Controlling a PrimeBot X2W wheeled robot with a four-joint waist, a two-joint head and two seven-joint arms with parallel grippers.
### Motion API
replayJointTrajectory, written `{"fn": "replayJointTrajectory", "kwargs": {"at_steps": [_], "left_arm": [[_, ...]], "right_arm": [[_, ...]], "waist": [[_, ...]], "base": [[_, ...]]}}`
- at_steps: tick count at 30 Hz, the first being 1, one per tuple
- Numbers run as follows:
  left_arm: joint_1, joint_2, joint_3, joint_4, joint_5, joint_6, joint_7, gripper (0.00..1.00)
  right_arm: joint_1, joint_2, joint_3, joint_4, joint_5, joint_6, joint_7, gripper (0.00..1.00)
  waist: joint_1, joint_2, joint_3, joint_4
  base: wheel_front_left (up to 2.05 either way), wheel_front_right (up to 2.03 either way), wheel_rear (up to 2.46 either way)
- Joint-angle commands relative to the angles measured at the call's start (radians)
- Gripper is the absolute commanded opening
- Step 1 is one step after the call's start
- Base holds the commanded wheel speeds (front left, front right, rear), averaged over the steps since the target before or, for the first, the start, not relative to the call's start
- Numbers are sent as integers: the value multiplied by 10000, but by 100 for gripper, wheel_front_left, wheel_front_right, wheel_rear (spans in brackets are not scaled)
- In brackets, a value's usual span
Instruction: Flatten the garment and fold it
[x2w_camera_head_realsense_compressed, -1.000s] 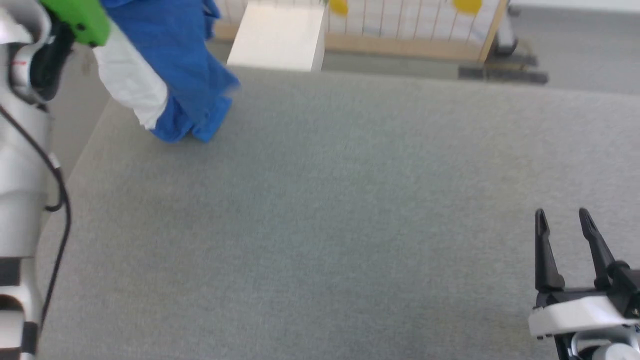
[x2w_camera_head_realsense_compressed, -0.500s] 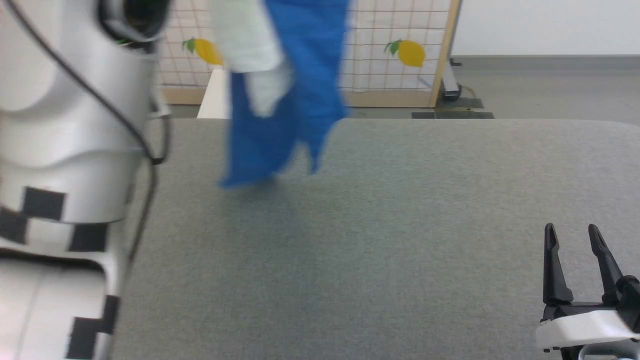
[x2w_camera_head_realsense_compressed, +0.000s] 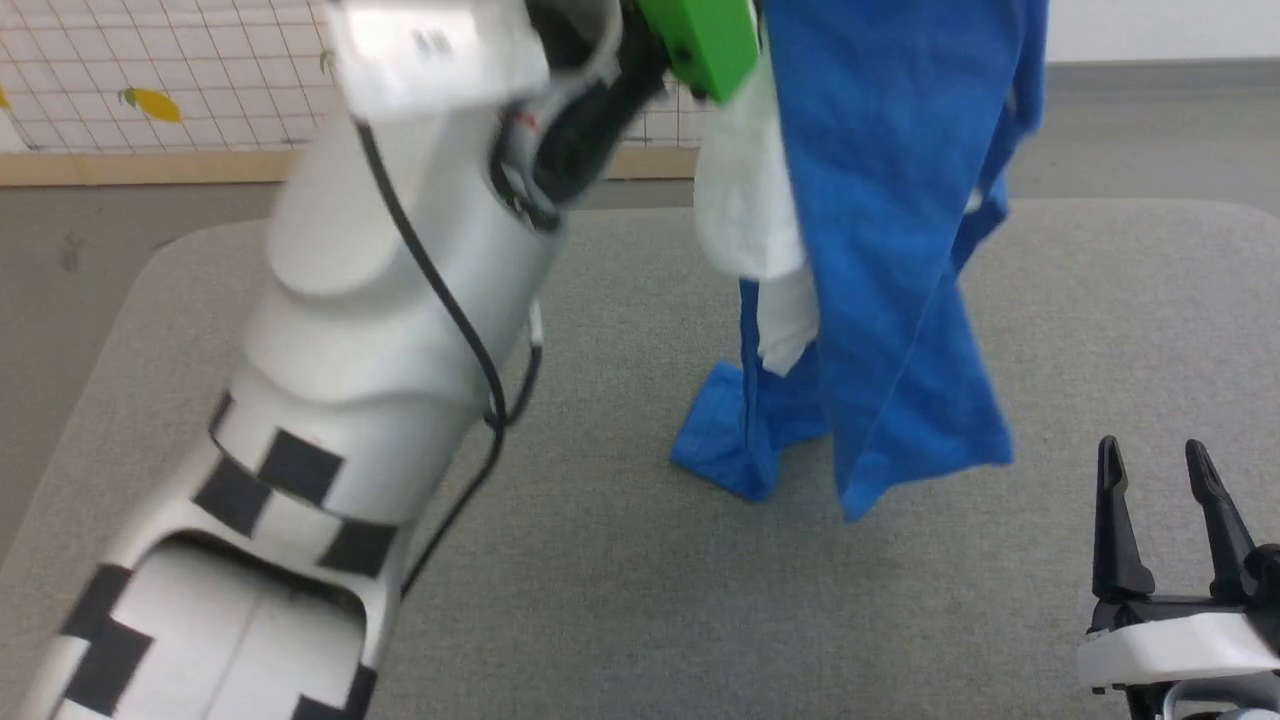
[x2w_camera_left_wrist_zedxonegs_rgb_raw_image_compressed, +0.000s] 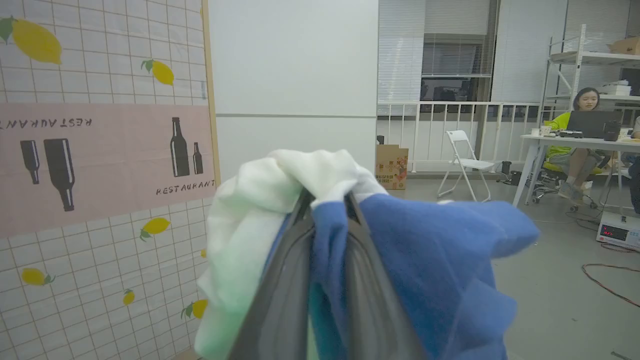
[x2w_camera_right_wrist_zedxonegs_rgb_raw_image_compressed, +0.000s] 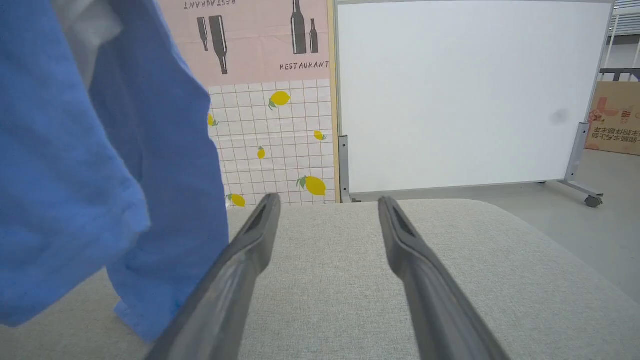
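Hanging garment (x2w_camera_head_realsense_compressed: 890, 250), left arm (x2w_camera_head_realsense_compressed: 380, 300) block centre-left; table (x2w_camera_head_realsense_compressed: 1130, 330) free at right

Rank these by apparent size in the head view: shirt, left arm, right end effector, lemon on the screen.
1. left arm, though it is close to the camera, which inflates it
2. shirt, not far behind
3. right end effector
4. lemon

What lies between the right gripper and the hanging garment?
Bare grey table surface, in the head view, between the open right gripper and the garment.
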Motion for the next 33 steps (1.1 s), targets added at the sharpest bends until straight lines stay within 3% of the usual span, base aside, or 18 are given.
{"fn": "replayJointTrajectory", "kwargs": {"at_steps": [1, 6, 7, 8, 10, 15, 21, 24, 27, 33], "left_arm": [[469, -36, -245, 60, 101, 6, -256, 0], [2045, -106, -883, 248, -280, 253, -1084, 0], [2415, -112, -974, 268, -480, 420, -1420, 0], [3256, -117, -1450, 481, -903, 910, -2117, 0], [3713, -118, -1848, 875, -1043, 1280, -2366, 0], [4403, -120, -2740, 2446, -1029, 1814, -2217, 0], [4574, -120, -3433, 3859, -1258, 1889, -1358, 0], [4455, -121, -3550, 4119, -1383, 1967, -1439, 0], [4237, -121, -3742, 4201, -1601, 1873, -1928, 100], [3917, -119, -3745, 4175, -1566, 1712, -2777, 100]], "right_arm": [[-208, 12, -12, -51, 69, -15, -58, 100], [-344, 12, -60, -84, 63, -15, -58, 100], [-371, 12, -81, -88, 45, -15, -58, 100], [-480, 12, -98, -108, 24, -15, -58, 100], [-557, 12, -94, -121, -7, -15, -58, 100], [-705, 12, -134, -147, -59, -15, -58, 100], [-839, 12, -120, -75, -92, -15, -59, 100], [-940, 12, -135, -49, -100, -15, -59, 100], [-994, 12, -182, 23, -160, -15, -59, 100], [-845, 12, -242, 85, -166, -15, -59, 100]], "waist": [[1, -1, 175, -51], [1, -1, 469, -84], [1, -1, 539, -77], [1, -1, 758, -96], [1, -1, 903, -111], [1, -1, 1285, -122], [1, -1, 1630, -93], [1, -1, 1726, -58], [1, -1, 1618, 117], [1, -1, 1212, 388]], "base": [[0, 0, 0], [0, 0, 0], [0, 0, 0], [0, 0, 0], [0, 0, 0], [0, 0, 0], [0, 0, 0], [0, 0, 0], [0, 0, 0], [0, 0, 0]]}}
